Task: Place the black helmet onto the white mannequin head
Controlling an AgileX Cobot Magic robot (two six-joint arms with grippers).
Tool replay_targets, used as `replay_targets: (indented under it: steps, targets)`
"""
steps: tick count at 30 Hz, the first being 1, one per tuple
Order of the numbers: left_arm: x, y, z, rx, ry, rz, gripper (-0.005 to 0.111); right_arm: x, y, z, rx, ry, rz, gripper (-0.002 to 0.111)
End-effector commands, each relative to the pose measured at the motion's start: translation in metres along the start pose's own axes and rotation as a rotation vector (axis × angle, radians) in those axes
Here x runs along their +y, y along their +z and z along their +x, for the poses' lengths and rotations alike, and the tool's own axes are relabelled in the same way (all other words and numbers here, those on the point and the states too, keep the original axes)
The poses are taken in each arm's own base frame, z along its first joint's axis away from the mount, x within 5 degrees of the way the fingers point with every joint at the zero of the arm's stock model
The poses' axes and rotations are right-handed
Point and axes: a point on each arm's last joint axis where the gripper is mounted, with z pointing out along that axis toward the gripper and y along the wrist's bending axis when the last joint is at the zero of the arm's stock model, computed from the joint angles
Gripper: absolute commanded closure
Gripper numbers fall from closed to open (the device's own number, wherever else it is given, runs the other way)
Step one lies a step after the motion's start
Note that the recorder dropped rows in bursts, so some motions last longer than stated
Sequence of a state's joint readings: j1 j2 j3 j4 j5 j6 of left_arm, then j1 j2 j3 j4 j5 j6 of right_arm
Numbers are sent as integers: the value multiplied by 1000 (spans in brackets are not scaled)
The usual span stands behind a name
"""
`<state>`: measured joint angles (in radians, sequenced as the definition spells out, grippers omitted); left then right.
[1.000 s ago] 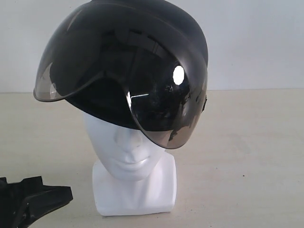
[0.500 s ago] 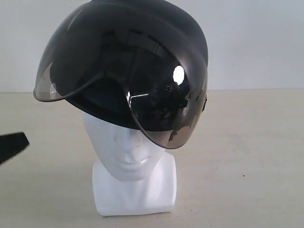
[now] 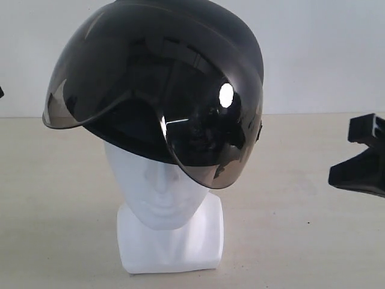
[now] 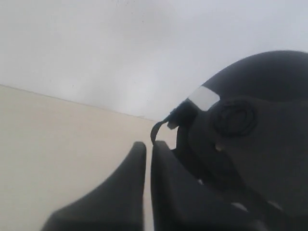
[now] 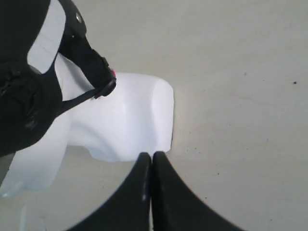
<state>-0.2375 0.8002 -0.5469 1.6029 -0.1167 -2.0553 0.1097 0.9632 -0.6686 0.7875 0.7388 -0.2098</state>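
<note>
The black helmet [image 3: 180,48] sits tilted on the white mannequin head [image 3: 159,192], its smoky visor [image 3: 144,96] hanging over the brow and eyes. The head's squarish base [image 3: 171,247] stands on the table. My right gripper [image 3: 346,171] hovers at the right edge, apart from the helmet; its wrist view shows it shut and empty [image 5: 151,156], well to the right of the white base [image 5: 125,120], with the helmet's strap [image 5: 91,62] nearby. My left gripper [image 4: 148,147] is shut and empty beside the helmet's shell [image 4: 260,125], next to a dangling strap [image 4: 159,127].
A beige table [image 3: 301,241] spreads around the mannequin, with a plain white wall [image 3: 325,54] behind it. Only a dark sliver of the left arm [image 3: 1,91] shows at the exterior view's left edge.
The left gripper rose from the lower left corner and is now nearly out of the exterior view. The right gripper came into view at the right edge. Helmet and head stayed put.
</note>
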Motion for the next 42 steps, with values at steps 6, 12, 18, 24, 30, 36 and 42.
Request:
replay_targets:
  steps: [6,12,18,24,30,36,42]
  targets:
    - [-16,-7,-54,-92,69,98,102,22,22,-42,55,21,-162,108]
    - [-3,1,-72,-53,65,111,102,22,25,-57,39,75,-261,108]
    - [38,35,-75,132,-25,157,102,-8,28,-86,135,180,-336,108]
    - [45,80,-89,294,-39,358,102,-19,60,-90,182,220,-406,108]
    - [22,103,-109,293,36,466,102,-2,93,-85,151,191,-408,108]
    - [4,117,-110,293,65,501,102,-13,118,-81,170,221,-350,108]
    - [11,137,-96,336,31,491,102,-22,135,-80,185,270,-391,108]
